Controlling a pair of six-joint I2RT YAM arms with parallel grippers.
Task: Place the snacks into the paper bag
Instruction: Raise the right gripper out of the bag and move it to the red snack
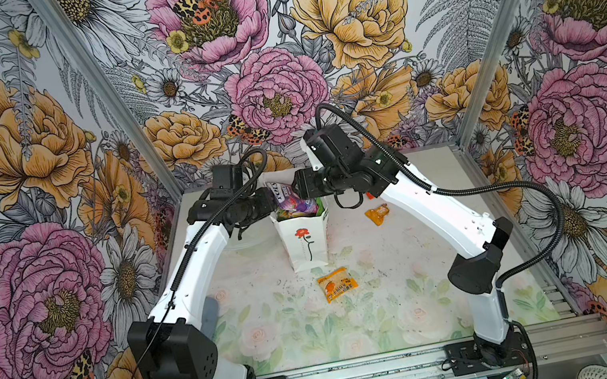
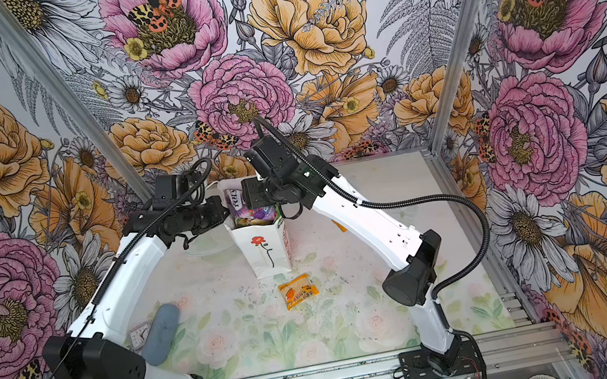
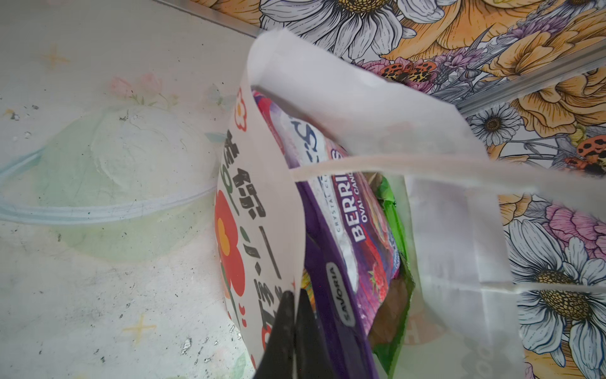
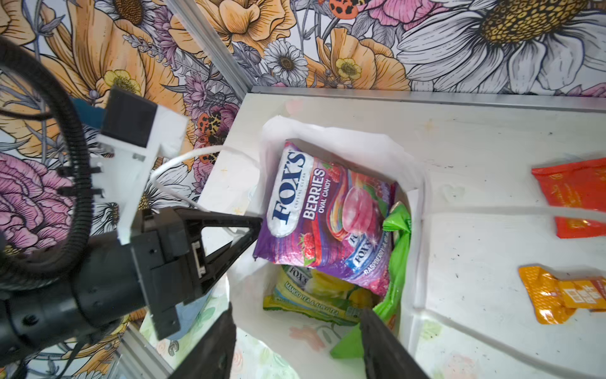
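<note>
We see bright, even, diffuse light everywhere, with only faint shadows on the pale surface [image 1: 399, 308]. Both top views splay outward toward their edges. In the left wrist view the cord handle [image 3: 426, 165] of the paper bag [image 3: 344, 98] blurs; the purple candy packet [image 4: 328, 213] shows mild sheen.

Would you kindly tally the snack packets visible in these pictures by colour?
Purple: 1, the berries pouch
Green: 1, the chip bag
Yellow-green: 1, the mango tea packet
Orange: 2, the fruit packet and the small packet
Red: 1, the red packet
Total: 6
</note>
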